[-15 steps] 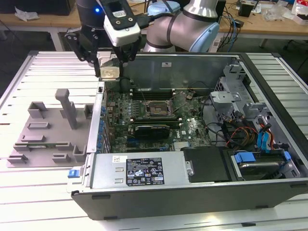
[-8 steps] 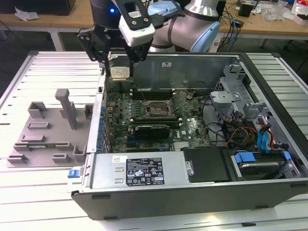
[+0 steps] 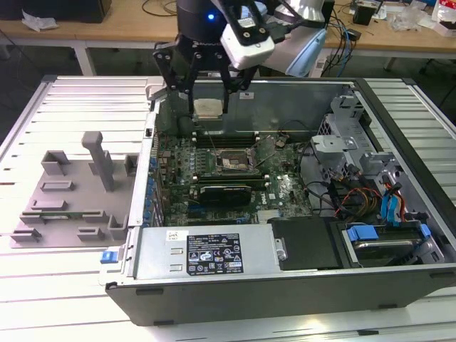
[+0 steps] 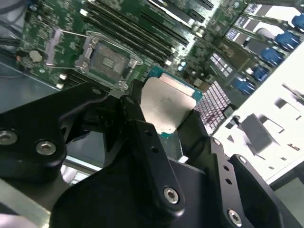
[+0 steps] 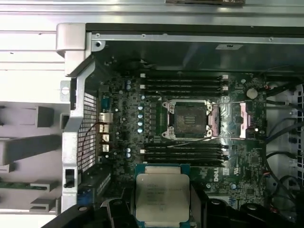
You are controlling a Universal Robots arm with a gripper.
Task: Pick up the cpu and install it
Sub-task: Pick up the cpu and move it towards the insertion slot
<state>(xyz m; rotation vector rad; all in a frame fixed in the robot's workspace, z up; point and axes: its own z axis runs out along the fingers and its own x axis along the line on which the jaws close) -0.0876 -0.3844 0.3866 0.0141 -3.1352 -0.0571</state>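
Note:
The cpu [image 3: 208,108] is a flat square chip with a silver top and a greenish rim, held in the air over the back of the open computer case. My black gripper [image 3: 208,100] is shut on the cpu, gripping it by its edges. The chip's metal top faces the camera in the first wrist view [image 5: 159,191] and it sits between the black fingers in the second wrist view [image 4: 166,105]. The open motherboard socket [image 3: 236,164] with its metal frame lies below, apart from the chip, also seen as a dark square socket [image 5: 190,118] and a framed socket [image 4: 107,59].
The computer case [image 3: 214,274] lies on its side on a white slatted table [image 3: 71,107]. A grey fixture with slots [image 3: 75,192] sits on the exterior view's left. Memory slots [image 5: 183,83], a drive cage [image 3: 342,128] and blue-tipped cables [image 3: 392,206] surround the socket.

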